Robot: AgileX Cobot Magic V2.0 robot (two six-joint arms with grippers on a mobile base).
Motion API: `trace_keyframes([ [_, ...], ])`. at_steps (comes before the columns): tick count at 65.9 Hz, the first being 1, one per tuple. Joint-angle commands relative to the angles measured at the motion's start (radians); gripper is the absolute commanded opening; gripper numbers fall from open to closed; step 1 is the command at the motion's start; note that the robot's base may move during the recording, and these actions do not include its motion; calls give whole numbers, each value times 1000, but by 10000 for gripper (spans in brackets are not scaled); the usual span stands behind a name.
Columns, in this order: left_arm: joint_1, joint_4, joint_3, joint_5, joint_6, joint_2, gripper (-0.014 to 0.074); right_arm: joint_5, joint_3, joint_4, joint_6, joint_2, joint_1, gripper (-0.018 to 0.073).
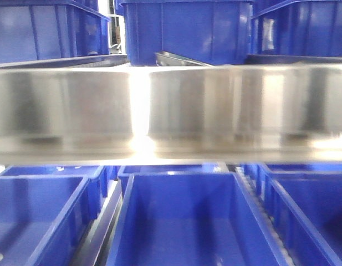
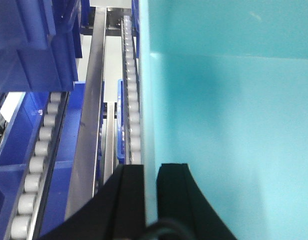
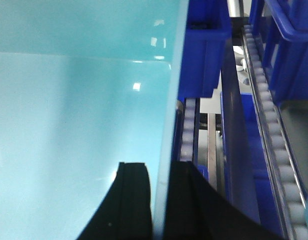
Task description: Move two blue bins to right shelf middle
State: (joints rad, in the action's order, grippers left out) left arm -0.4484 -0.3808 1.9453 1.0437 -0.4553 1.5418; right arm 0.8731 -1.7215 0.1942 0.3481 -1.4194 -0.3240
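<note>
A blue bin (image 1: 187, 221) sits open-topped at the bottom centre of the front view, below the shelf beam. In both wrist views another bin's walls look pale cyan. My left gripper (image 2: 150, 167) is shut on the cyan bin's left wall (image 2: 228, 125), one black finger (image 2: 130, 200) outside and the other inside. My right gripper (image 3: 160, 167) is shut on the cyan bin's right wall (image 3: 79, 100), again with one finger (image 3: 193, 205) outside and one inside. Neither gripper shows in the front view. I cannot tell which bin is the second one of the task.
A shiny metal shelf beam (image 1: 171, 111) crosses the front view. More blue bins stand above it (image 1: 187, 27) and beside the bottom centre bin at left (image 1: 37, 216) and right (image 1: 315, 210). Roller tracks (image 2: 131, 100) (image 3: 268, 110) run alongside the bin walls.
</note>
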Motion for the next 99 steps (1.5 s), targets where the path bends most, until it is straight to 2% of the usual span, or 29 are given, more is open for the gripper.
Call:
trace_keyframes([
  [1,-7,-17,12,-44,9,-8,-111,-51,-13,5,-17,11,0,-162],
  [99,-7,-17,12,-44,9,-8,-111,-51,-13,5,-17,11,0,-162],
])
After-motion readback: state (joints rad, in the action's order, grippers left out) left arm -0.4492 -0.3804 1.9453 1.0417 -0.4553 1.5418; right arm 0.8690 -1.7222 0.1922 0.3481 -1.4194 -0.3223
